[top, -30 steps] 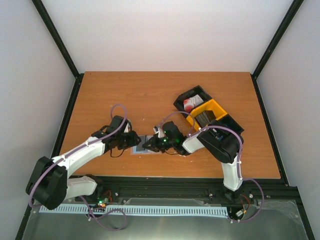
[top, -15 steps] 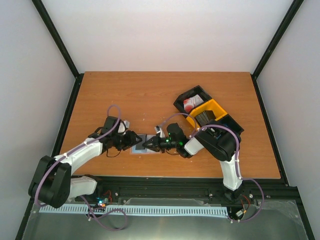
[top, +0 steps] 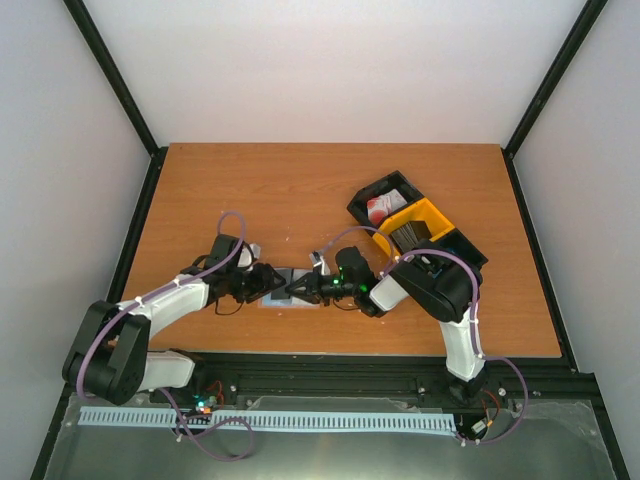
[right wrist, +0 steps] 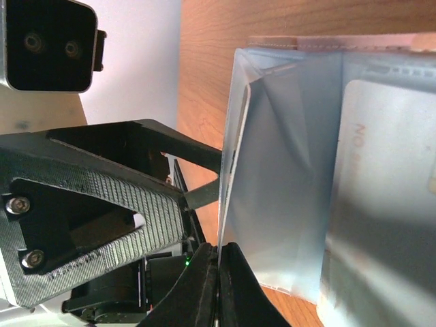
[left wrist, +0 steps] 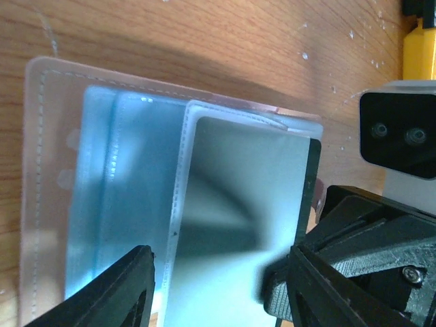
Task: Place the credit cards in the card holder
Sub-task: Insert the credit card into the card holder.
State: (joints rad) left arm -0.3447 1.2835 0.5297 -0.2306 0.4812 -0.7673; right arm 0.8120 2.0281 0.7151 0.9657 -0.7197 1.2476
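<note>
The card holder lies open on the table, tan-pink at the rim and pale blue inside; it sits between both grippers in the top view. A dark grey credit card sits partly inside a clear slot, its right edge sticking out. My right gripper is shut on that thin edge and shows at the right of the left wrist view. My left gripper is open, its fingers either side of the card just above the holder. Another card lies in a neighbouring slot.
At the back right stand a black bin with white-and-red cards, a yellow bin with dark cards and another black bin. Both arms meet near the table's front edge.
My left gripper has swung and come closer over the holder. My right gripper has stayed about where it was with the card.
</note>
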